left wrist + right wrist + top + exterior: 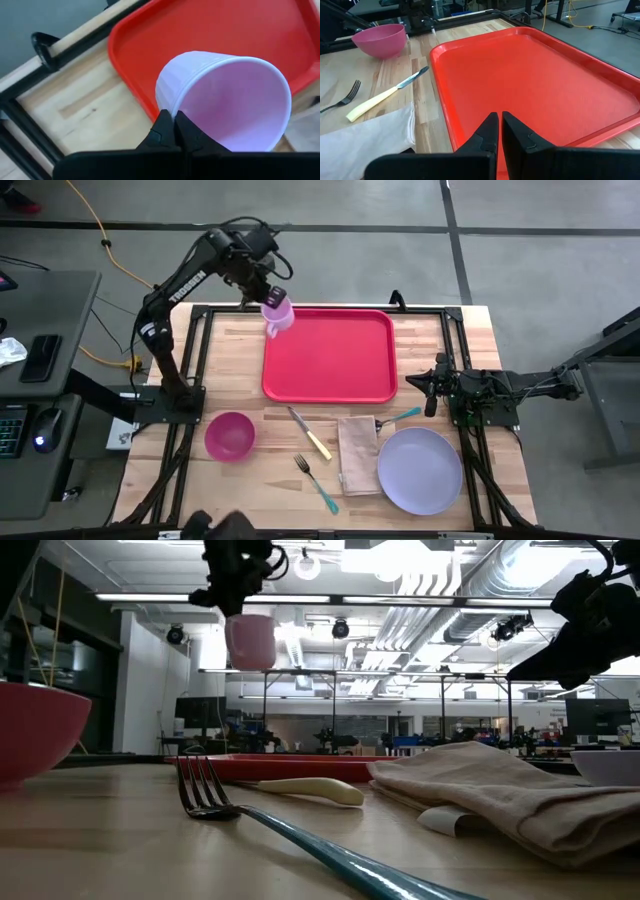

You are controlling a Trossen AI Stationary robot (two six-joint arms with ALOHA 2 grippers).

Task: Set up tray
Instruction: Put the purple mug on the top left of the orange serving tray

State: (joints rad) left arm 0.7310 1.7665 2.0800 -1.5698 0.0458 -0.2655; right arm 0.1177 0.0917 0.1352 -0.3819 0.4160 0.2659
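Left gripper (pixel 272 298) pinching pink cup (pixel 278 316), flat red tray (pixel 335 360) below

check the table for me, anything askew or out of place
Nothing spilled or damaged. The knife and fork lie at loose angles, and the napkin is rumpled. The left gripper holds the cup above the tray's corner.

Overhead camera looks straight down; low camera sits level at the table's near edge; both wrist cameras share the flat red plastic tray (pixel 540 85).
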